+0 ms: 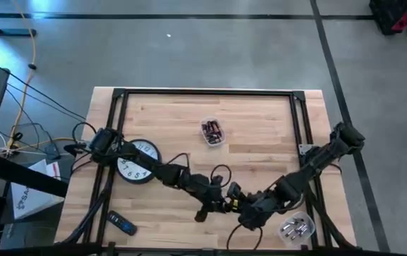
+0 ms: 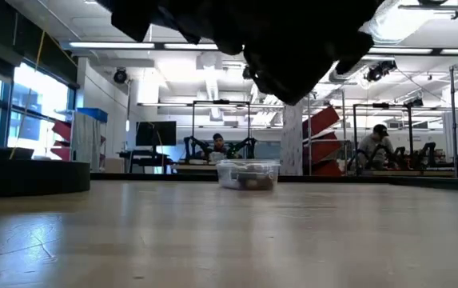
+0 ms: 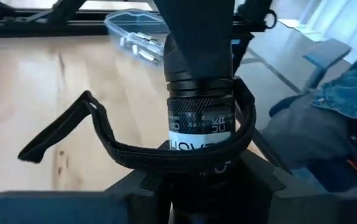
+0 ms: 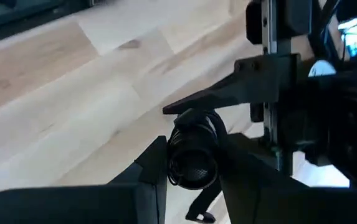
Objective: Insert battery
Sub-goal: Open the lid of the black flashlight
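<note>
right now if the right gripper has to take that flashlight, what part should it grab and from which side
Probably the free end of the flashlight, gripped across its round barrel, coming head-on along its axis. The left gripper already clamps one end of the body, and the wrist strap loops off to one side there, so only the end cap facing the right gripper looks unobstructed.

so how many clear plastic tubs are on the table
2: one tub near the table's middle toward the far edge, one tub at the near right corner by the right arm. None appear hidden.
</note>
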Tool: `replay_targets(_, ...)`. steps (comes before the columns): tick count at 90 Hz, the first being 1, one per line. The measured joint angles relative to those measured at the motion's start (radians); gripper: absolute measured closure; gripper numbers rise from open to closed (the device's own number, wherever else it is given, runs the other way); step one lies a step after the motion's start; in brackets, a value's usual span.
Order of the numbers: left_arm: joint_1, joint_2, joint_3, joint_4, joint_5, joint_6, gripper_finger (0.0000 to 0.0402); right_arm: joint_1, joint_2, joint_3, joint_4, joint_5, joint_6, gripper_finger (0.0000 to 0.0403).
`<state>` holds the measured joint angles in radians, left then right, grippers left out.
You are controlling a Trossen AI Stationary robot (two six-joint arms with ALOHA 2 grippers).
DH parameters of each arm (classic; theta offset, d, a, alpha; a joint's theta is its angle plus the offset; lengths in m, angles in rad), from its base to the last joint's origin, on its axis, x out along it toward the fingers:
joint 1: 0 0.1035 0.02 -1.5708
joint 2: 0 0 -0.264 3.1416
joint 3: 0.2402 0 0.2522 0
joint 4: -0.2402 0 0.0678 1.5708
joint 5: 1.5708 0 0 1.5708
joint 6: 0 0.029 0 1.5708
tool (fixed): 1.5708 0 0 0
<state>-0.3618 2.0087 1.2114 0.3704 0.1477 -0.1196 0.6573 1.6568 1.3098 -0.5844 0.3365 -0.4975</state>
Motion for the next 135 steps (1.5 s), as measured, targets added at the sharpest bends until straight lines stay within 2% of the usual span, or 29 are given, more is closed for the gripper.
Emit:
replay_targets(23,-0.002,0.000,-0.002,-0.004,-0.032,0.028,0.0302,-0.001,0.000,0.000,0.005,0.004,0.206,0.0320)
replay_targets(59,-0.004,0.003,-0.005,0.026,-0.091,0.081,0.0303,0.017,0.000,0.000,-0.018,0.033,0.298,0.0320)
replay_targets(72,-0.006,0.005,-0.005,0.041,-0.106,0.098,0.0303,0.017,-0.001,0.000,-0.017,0.042,0.390,0.0319)
replay_targets(93,-0.003,0.054,-0.004,0.163,-0.131,0.130,0.0303,0.019,-0.001,0.052,-0.092,0.022,0.471,0.0314)
replay_targets(98,0.000,0.058,-0.003,0.176,-0.152,0.134,0.0304,0.018,-0.001,0.072,-0.138,0.022,0.536,0.0305)
replay_targets(104,0.001,0.058,-0.003,0.164,-0.197,0.148,0.0304,0.017,-0.001,0.093,-0.174,0.036,0.715,0.0290)
replay_targets(110,-0.002,0.065,-0.006,0.138,-0.256,0.159,0.0304,0.012,-0.005,0.109,-0.179,0.104,0.934,0.0275)
replay_targets(116,-0.005,0.068,-0.008,0.124,-0.303,0.164,0.0304,0.007,-0.005,0.119,-0.257,0.163,1.119,0.0265)
replay_targets(124,-0.006,0.071,-0.004,0.165,-0.332,0.169,0.0304,-0.005,-0.004,0.119,-0.314,0.219,1.226,0.0260)
replay_targets(135,0.003,0.105,-0.005,0.205,-0.371,0.153,0.0304,-0.031,-0.003,0.117,-0.394,0.180,1.404,0.0259)
